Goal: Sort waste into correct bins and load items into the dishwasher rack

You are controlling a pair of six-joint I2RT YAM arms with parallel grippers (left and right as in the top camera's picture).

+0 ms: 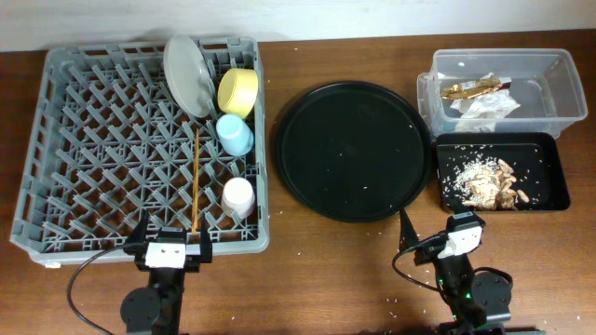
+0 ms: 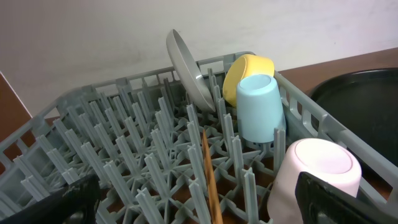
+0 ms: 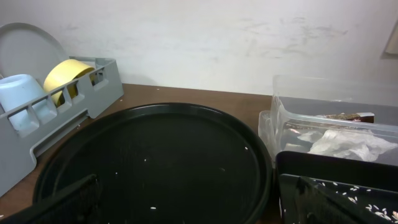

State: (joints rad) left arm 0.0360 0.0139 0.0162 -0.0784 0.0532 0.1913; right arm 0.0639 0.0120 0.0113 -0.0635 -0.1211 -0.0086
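- Looking down from above, you have both arms at the bottom edge of the frame. The left gripper (image 1: 170,239) sits at lower left, just below the dishwasher rack (image 1: 33,167). The right gripper (image 1: 436,233) sits at lower right, below the two bins.
- Both pairs of fingers are spread wide with nothing held between them. Each wrist view shows its two dark fingers at opposite lower corners.
- The rack holds every item. The plate (image 1: 189,74) stands on edge at its upper right, with the yellow bowl (image 1: 237,91) just beside it. The light-blue cup (image 1: 235,135) is below that, and the pink-white cup (image 1: 238,197) is mouth-down near the rack's lower right.
- The chopsticks (image 1: 196,181) lie with their long axis running top to bottom of the overhead frame. Their near end points at your left fingers and shows between them.
- The snack wrapper (image 1: 477,89) and napkin (image 1: 484,109) are in the clear tub (image 1: 570,88) at upper right. The food scraps (image 1: 489,181) are in the black tray (image 1: 561,172) just beneath it.
- The round tray (image 1: 349,149) at centre carries only scattered rice specks.
- Sorting and loading look finished to me. If you tidy anything, your left arm is nearer the rack, and the pink-white cup is up and to the right of its fingers. Your right arm is nearer the bins.
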